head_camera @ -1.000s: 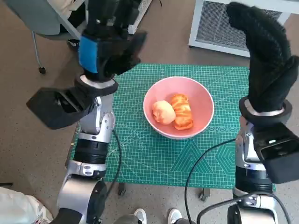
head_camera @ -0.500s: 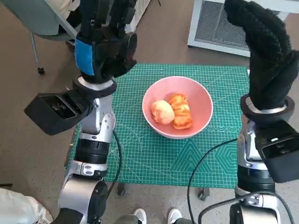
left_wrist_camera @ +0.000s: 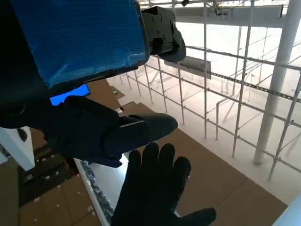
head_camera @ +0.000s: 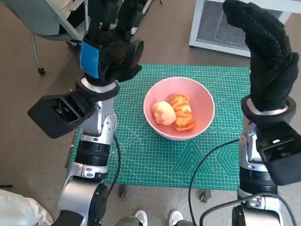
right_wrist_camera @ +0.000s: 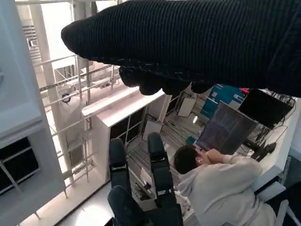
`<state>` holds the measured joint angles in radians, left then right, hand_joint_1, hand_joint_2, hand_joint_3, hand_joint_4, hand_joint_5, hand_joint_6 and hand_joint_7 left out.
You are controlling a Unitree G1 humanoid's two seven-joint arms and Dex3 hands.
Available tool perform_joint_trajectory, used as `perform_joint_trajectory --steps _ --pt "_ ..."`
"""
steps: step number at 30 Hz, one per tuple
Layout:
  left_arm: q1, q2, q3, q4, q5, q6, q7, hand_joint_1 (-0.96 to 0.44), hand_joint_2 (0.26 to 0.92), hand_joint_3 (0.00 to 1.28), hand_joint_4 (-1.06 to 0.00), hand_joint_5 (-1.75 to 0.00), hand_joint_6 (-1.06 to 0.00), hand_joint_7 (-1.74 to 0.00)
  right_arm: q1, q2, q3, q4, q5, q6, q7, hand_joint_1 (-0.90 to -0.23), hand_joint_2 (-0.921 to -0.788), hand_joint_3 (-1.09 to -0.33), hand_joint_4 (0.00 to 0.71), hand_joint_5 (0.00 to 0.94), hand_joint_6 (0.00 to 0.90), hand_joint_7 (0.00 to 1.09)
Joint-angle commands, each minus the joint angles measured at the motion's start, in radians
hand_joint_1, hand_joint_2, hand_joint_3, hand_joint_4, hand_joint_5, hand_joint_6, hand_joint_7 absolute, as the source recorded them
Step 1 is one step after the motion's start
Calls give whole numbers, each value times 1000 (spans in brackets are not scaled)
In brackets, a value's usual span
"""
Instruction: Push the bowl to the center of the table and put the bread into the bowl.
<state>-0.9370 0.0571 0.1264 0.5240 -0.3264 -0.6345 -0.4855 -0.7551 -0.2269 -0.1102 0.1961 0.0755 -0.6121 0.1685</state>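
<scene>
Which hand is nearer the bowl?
Left, slightly. The left hand is raised just off the bowl's left rim; the right hand is raised beyond its right rim.

No readable text, labels or numbers anywhere.

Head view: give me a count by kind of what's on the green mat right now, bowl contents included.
Pink bowl: 1
Bread pieces inside the bowl: 2, a round pale bun and a glazed orange twisted piece
Total: 3 things; both hands are raised, holding nothing.
</scene>
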Motion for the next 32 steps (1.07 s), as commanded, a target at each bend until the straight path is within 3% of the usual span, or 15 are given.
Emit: perform_joint_trajectory --steps 1,25,32 --pt "16 9 -6 -14 10 -2 -8 -594 921 585 -191 -12 1 -609 25 -5 5 -5 5 19 12 -611 -921 -711 281 0 40 656" --pt "51 7 -18 11 50 -57 -10 -545 921 591 -128 0 1 -509 26 7 9 10 -2 2 1 -627 -921 -709 283 2 38 660" --pt "64 4 -20 3 45 -36 -8 -537 921 591 -127 -1 1 -500 21 10 10 30 8 -14 8 -634 -921 -709 286 3 36 662"
